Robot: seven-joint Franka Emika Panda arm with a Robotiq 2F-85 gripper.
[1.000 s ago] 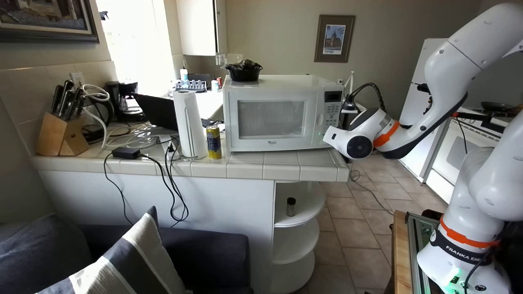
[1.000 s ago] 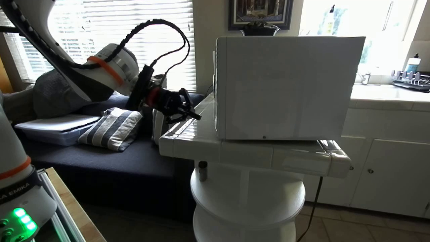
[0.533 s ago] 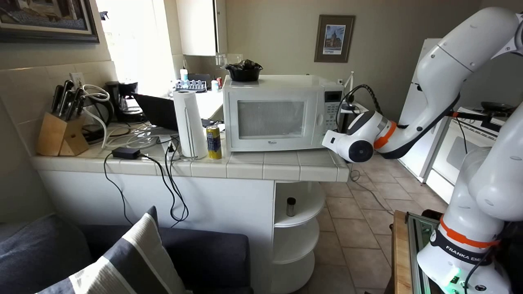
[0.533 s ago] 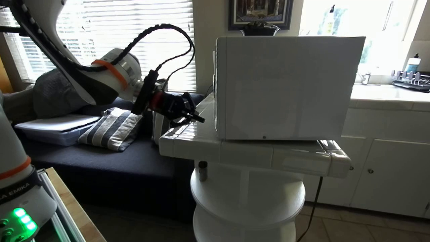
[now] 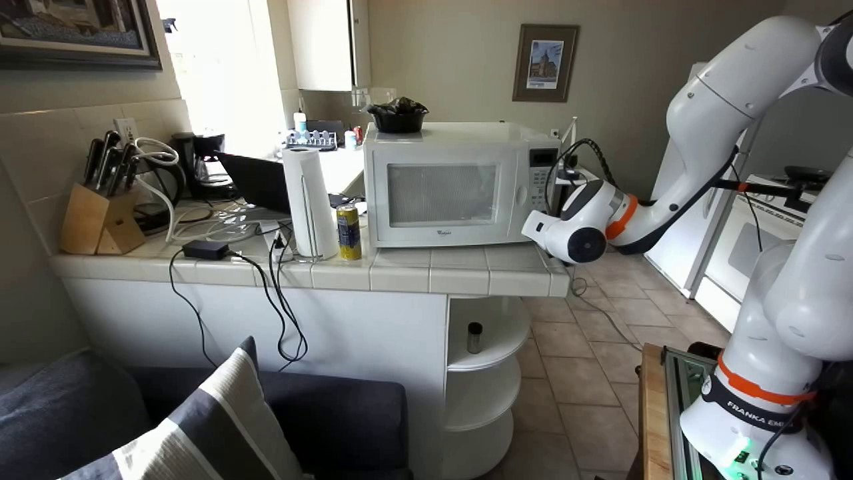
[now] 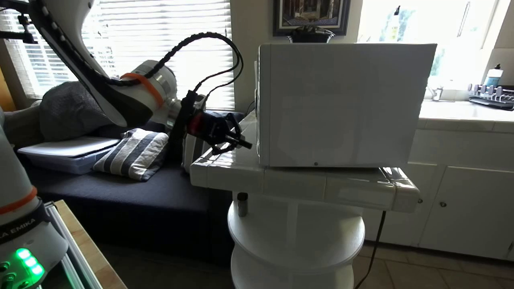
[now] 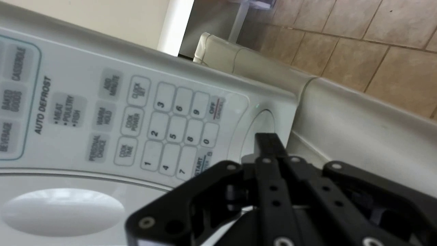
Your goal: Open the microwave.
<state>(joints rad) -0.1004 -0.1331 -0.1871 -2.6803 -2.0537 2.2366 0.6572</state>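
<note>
The white microwave [image 5: 443, 235] stands on the tiled counter with its door shut. Its window [image 5: 443, 193] and control panel [image 5: 543, 183] face the sofa side; its plain side [image 6: 345, 104] shows in an exterior view. In the wrist view I see the keypad [image 7: 172, 126], the oval button [image 7: 263, 121] at the panel's lower end and the door's oval recess [image 7: 65, 212]. My gripper [image 7: 269, 138] is shut and empty, its tips overlapping the button in that view. In an exterior view the gripper [image 6: 248, 144] points at the microwave's front with a small gap. The arm's wrist hides it elsewhere.
A black bowl [image 5: 398, 117] sits on top of the microwave. A yellow can [image 5: 348, 232] and a paper towel roll [image 5: 310, 203] stand beside it. The tiled counter [image 5: 460, 259] ends near the arm. A small jar [image 5: 474, 337] stands on the rounded shelf below.
The arm has moved steadily toward the microwave's front and slightly down. The gripper stays shut. The microwave and its door have not moved.
</note>
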